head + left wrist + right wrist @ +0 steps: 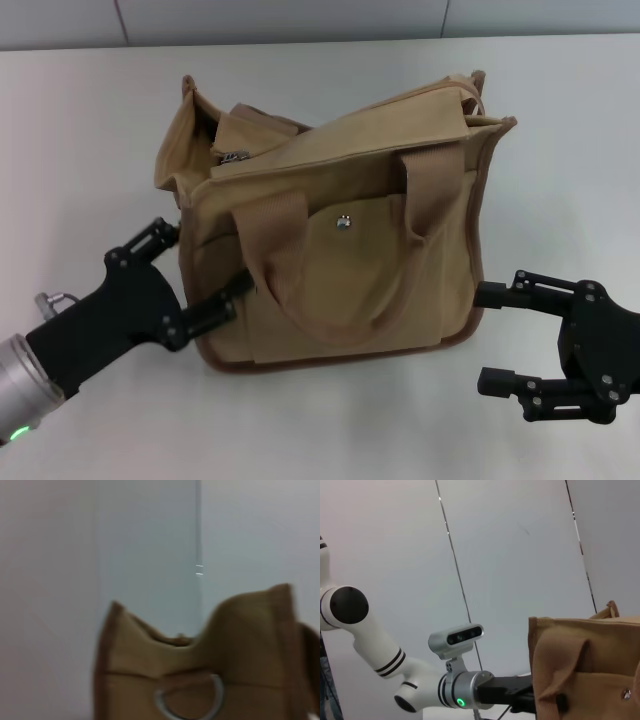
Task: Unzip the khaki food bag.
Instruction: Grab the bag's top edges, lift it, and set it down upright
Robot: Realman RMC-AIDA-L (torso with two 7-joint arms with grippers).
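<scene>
Two grippers flank the bag in the head view. At the lower left of the frame the left gripper (205, 270) has its fingers spread apart — one finger (150, 240) stands just off the bag's left side, the other (215, 308) lies against the front panel near the bottom left corner — and it clamps nothing. At the lower right the right gripper (490, 338) is likewise spread wide, its upper finger (505, 294) touching or just beside the bag's lower right edge and the lower one clear of the bag above the bench (90, 120); it holds nothing either. Between them, in the middle of the frame, the khaki food bag (340, 215) stands upright on the white bench, its front pocket with the silver snap (343, 222) facing the camera and the near webbing handle (290, 255) drooping over the front. At the upper left of the bag the zipper pull (236, 156) sits at the end of the top, where the fabric gapes slightly. The left wrist view shows the bag's side panel (200, 670) with brown piping and a metal D-ring (192, 702) low in the frame. The right wrist view shows the bag (585, 670) at lower right and the left arm (465, 687), with a green light, reaching to it from the left.
</scene>
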